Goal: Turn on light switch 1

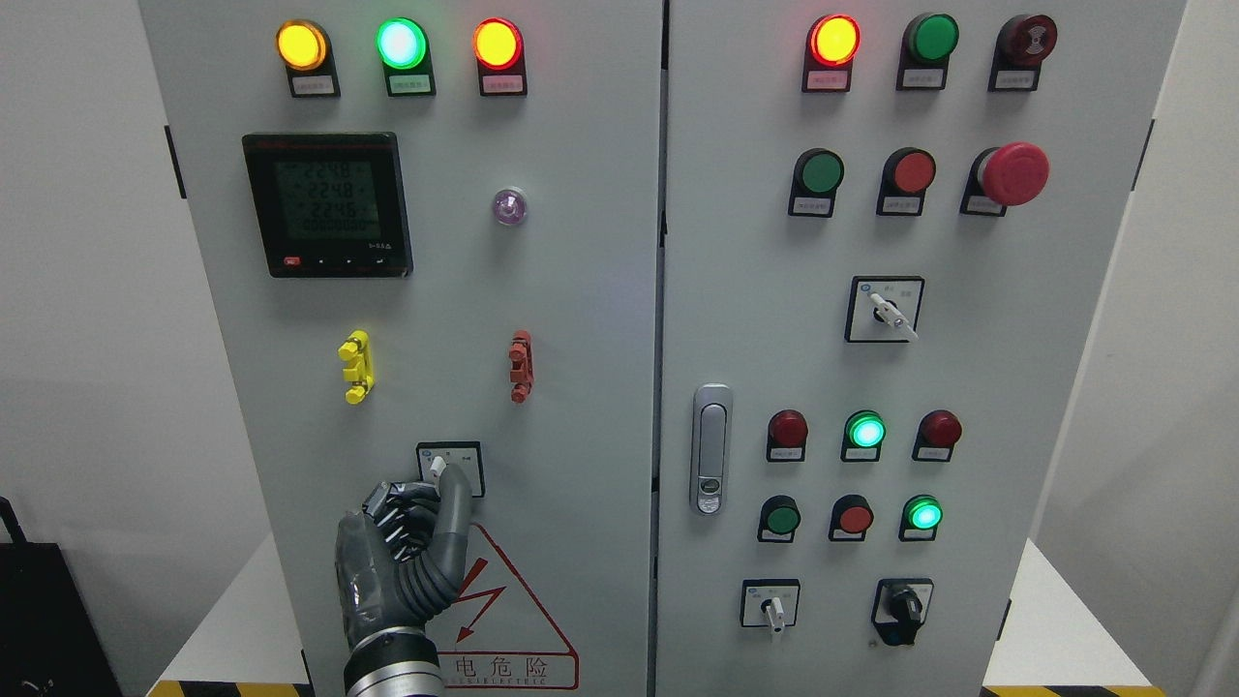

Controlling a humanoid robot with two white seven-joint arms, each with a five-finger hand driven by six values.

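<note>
Grey two-door electrical cabinet [581, 319] filling most of the frame, seen straight on. Low on the left door, just left of centre frame: a small rotary selector switch [438, 468] with a white knob on a black-framed plate, the knob tilted up and to the left. Left hand [407, 547] rising from the bottom edge, left of the middle, dark grey with ribbed fingers [450, 523]; fingers curled, the longest one reaching up along the right of the knob and touching it, the others bunched just below the plate. Cannot tell whether the knob is truly pinched or only touched. Just to the right of the hand, a red-edged triangular warning label [513, 620] with a lightning bolt, partly covered by the wrist. Higher on the same door: a black digital meter [327, 204] with a lit greenish display at upper left, a small clear lens [510, 205] to its right, a yellow clip [356, 366] and a red clip [521, 365] side by side in the middle band. Along the top of the left door, three lit lamps: amber [302, 45], green [402, 43], amber-red [498, 44]. On the right door: a metal door handle [711, 448] at its left edge, a red mushroom emergency button [1014, 174] at upper right, a white-knob selector [886, 310] below it, further lamps, buttons and two more selectors lower down.
</note>
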